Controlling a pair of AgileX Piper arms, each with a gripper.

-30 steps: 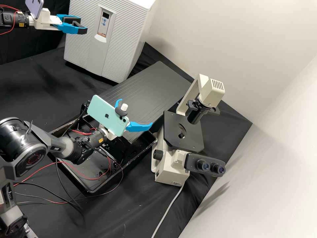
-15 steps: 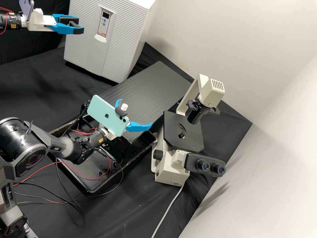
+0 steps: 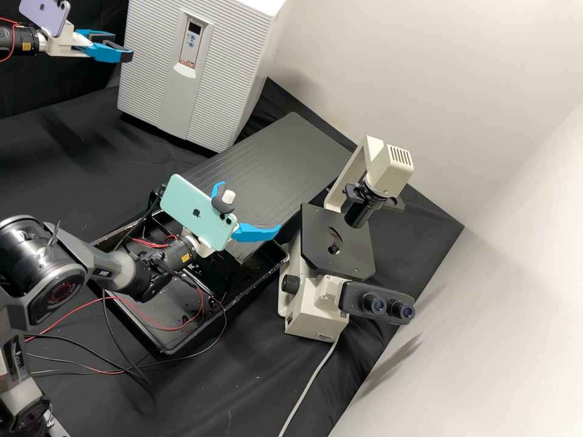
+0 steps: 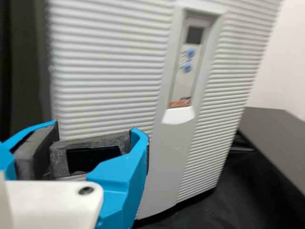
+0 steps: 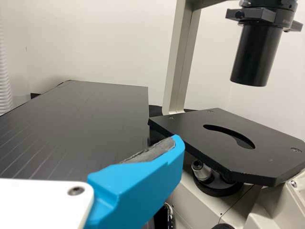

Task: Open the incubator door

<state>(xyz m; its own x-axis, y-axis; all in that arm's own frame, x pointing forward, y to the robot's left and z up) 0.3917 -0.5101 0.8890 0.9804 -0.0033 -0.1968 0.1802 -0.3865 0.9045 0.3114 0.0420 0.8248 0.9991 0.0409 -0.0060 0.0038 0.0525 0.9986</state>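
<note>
Left pincer (image 3: 123,47) has backed off the control panel (image 3: 192,45); incubator (image 3: 149,85) closed.

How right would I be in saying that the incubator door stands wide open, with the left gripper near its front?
The door's state is wrong: the high view shows the incubator door shut, lying flush with the cabinet. The left gripper is indeed near its front.

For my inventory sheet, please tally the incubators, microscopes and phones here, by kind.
Incubator: 1
Microscope: 1
Phones: 2, a teal phone and a purple phone
Total: 4
</note>
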